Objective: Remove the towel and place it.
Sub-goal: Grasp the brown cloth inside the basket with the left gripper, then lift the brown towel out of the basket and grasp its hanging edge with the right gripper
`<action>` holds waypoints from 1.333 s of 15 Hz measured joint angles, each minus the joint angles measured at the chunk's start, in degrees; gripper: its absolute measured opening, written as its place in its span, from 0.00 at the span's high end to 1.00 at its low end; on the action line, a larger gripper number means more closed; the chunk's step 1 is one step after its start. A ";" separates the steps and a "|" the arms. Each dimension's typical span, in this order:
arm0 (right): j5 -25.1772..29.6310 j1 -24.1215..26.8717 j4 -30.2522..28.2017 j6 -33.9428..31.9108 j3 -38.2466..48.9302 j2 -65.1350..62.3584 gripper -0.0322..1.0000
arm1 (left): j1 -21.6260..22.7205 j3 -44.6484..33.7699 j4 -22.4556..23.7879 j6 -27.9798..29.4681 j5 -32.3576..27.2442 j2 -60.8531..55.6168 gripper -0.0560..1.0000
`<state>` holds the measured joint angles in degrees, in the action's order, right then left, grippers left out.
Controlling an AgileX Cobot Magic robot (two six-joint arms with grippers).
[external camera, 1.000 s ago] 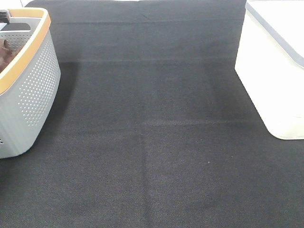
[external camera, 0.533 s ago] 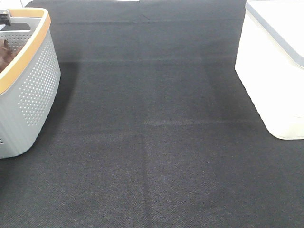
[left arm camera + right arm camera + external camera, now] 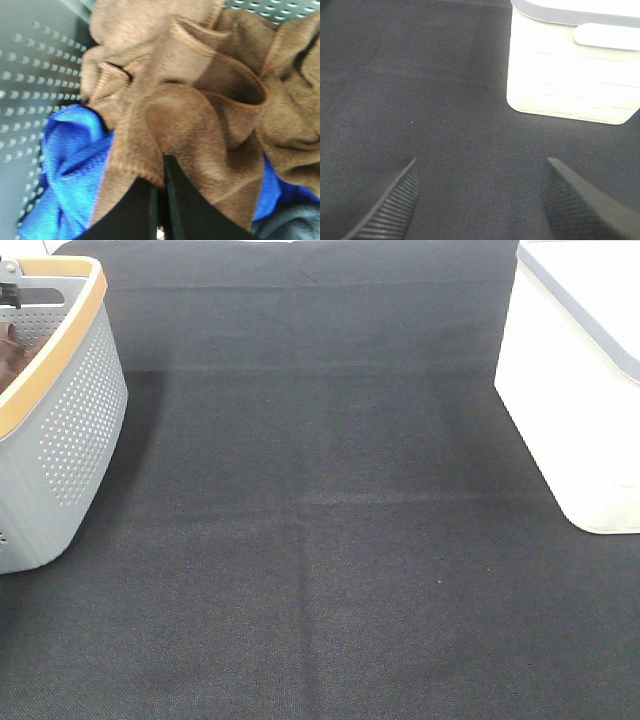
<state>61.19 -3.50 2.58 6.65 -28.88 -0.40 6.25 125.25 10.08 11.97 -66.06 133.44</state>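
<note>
The towel (image 3: 200, 110) is a crumpled reddish-brown cloth lying on top of a blue cloth (image 3: 70, 165) inside the grey perforated basket (image 3: 70, 420). In the exterior view only a sliver of the towel (image 3: 8, 355) shows at the left edge. My left gripper (image 3: 161, 195) is down in the basket, its two dark fingers pressed together on a fold of the towel's hem. My right gripper (image 3: 480, 200) hangs open over the bare black mat, holding nothing, and is out of the exterior view.
The basket has an orange rim (image 3: 60, 340) and stands at the table's left edge. A white lidded box (image 3: 570, 410) stands at the right and also shows as the box (image 3: 575, 70) ahead of the right gripper. Black mat (image 3: 320, 520) covers the table between them.
My left gripper has closed from wide open onto the towel's fold. The small dark part of the left arm at the basket's far corner shifted slightly. The right arm has not moved.
</note>
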 joint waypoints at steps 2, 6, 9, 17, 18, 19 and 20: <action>0.00 0.00 0.00 0.00 0.00 0.00 0.33 | 0.00 0.00 0.06 0.00 0.00 -0.74 0.95; 0.00 0.00 0.00 0.00 0.00 0.00 0.33 | 0.00 2.41 -0.69 -0.34 -0.57 -6.53 0.95; 0.00 0.00 0.00 0.00 0.00 0.00 0.33 | 0.00 2.69 -5.04 -2.52 -1.49 -12.89 0.95; -0.17 0.00 1.60 -3.04 0.00 2.35 0.42 | 0.00 2.69 -28.30 -9.22 4.58 -28.48 0.95; -0.34 0.00 4.18 -3.15 0.00 6.59 0.44 | -0.23 2.69 -34.55 -11.63 6.88 -30.14 0.95; -0.57 0.00 6.36 -3.09 -0.23 9.85 0.44 | -0.52 2.75 -38.27 -13.29 8.42 -31.00 0.95; -1.43 0.00 9.28 -2.41 -0.80 13.46 0.44 | -1.38 2.75 -41.42 -14.78 10.03 -31.80 0.95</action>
<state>59.76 -3.50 11.86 4.24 -29.68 13.06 4.87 128.00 -31.34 -2.81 -56.04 101.64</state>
